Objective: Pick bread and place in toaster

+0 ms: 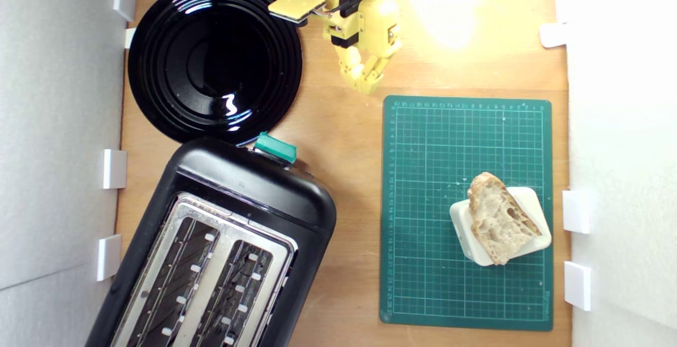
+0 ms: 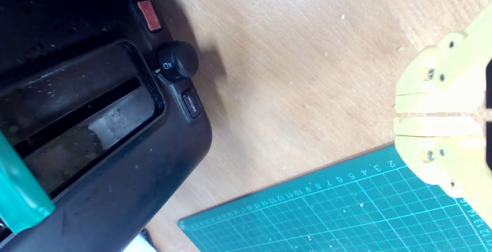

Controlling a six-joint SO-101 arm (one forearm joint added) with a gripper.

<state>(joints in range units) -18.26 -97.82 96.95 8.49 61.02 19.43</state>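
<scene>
The bread (image 1: 500,217), a wedge of holey crumb with tan crust, lies on an off-white block (image 1: 531,201) on the green cutting mat (image 1: 423,204) at the exterior view's right. The black toaster (image 1: 254,183) with its silver top plate and teal lever knob (image 1: 275,147) stands at the lower left; both slots look empty. My yellow gripper (image 1: 368,87) hangs shut above bare wood just beyond the mat's far edge, well away from the bread. In the wrist view the gripper (image 2: 398,114) has its fingertips pressed together, with the toaster's end (image 2: 127,183) and teal lever (image 2: 19,190) beside it.
A round glossy black plate (image 1: 214,58) sits at the far left, touching the toaster's end. White clips (image 1: 113,168) line both side walls. Bare wood lies between toaster and mat. The toaster's end carries a black dial (image 2: 177,60) and a red button (image 2: 149,15).
</scene>
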